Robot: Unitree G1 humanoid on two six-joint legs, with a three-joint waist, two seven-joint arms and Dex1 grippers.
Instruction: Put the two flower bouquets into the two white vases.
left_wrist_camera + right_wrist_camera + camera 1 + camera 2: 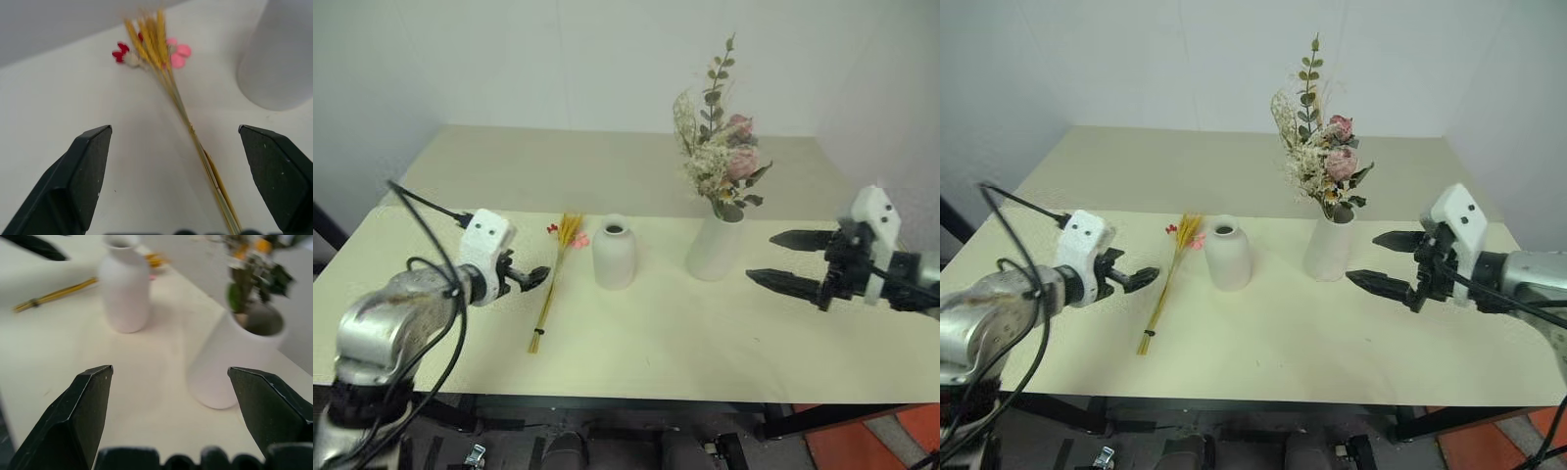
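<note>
Table (pixel 636 343): a pale cream top is seen across the middle of the head views, backed by a white wall.

Rose bouquet (pixel 720 147): pink roses, cream sprigs and green leaves are seen upright, right of centre in the upper half of the frame, with the stems set in the mouth of the taller vase.

Tall white vase (pixel 715 247): a matte cylinder with a wide mouth is placed right of centre on the table; it leans slightly and is occupied by the rose bouquet. In the right wrist view it is seen at the right, between the finger lines.

Right gripper (pixel 791 259): it is held at the right edge of the frame, above the table, pointed toward the tall vase and apart from it. Its two black fingers are spread wide with nothing between them.

Left gripper (pixel 530 277): it is held at lower left, just beside the wheat bundle. Its jaws are parted wide and empty; in the left wrist view the stalks are seen between the finger lines.

Short white vase (pixel 614 252): a rounded bottle shape with a narrow neck is stood at centre, empty, between the bundle and the tall vase.

Wheat bundle (pixel 553 284): slim yellow stalks are laid flat on the table left of centre, heads with small pink and red blooms toward the far side, just beside the short vase.
</note>
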